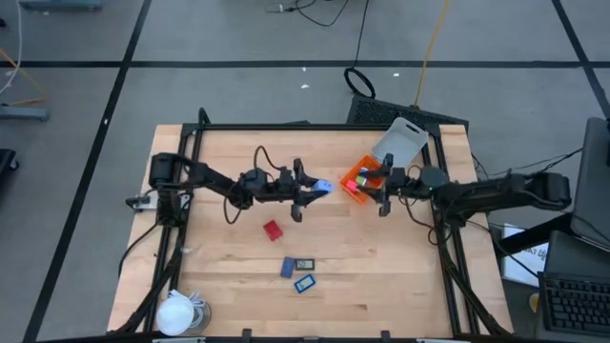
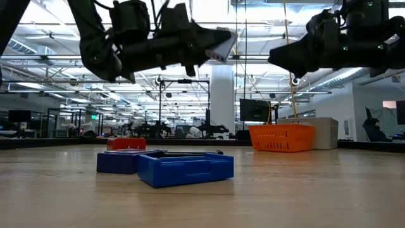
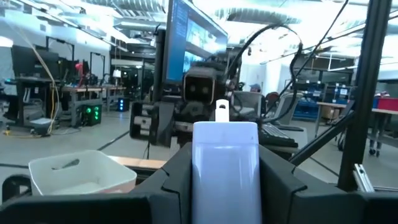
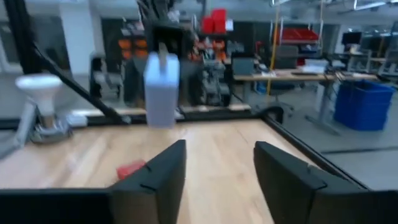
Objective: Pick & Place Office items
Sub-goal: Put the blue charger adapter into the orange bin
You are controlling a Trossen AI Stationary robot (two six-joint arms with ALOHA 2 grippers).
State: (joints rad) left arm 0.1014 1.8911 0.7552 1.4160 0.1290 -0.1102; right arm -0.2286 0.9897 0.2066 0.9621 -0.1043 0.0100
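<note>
Left gripper [image 1: 317, 188] jaws were clamped on a pale blue rectangular block [image 3: 225, 163] above the wooden surface [image 1: 381, 276]; right gripper [image 1: 370, 187] jaws stood apart, empty, facing it.

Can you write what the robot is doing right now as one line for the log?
left gripper: shut on pale blue piece, held in the air | right gripper: open, empty, by orange tray | red block: on table

Even, bright overhead light falls on the tabletop [image 1: 381, 267] in the high view, leaving only faint, soft shadows beneath the arms. In the low view, ceiling strip lights glare white above the tabletop, turning both arms into dark silhouettes. The right wrist view is smeared with motion blur. The left wrist view blows out near its ceiling lights.
</note>
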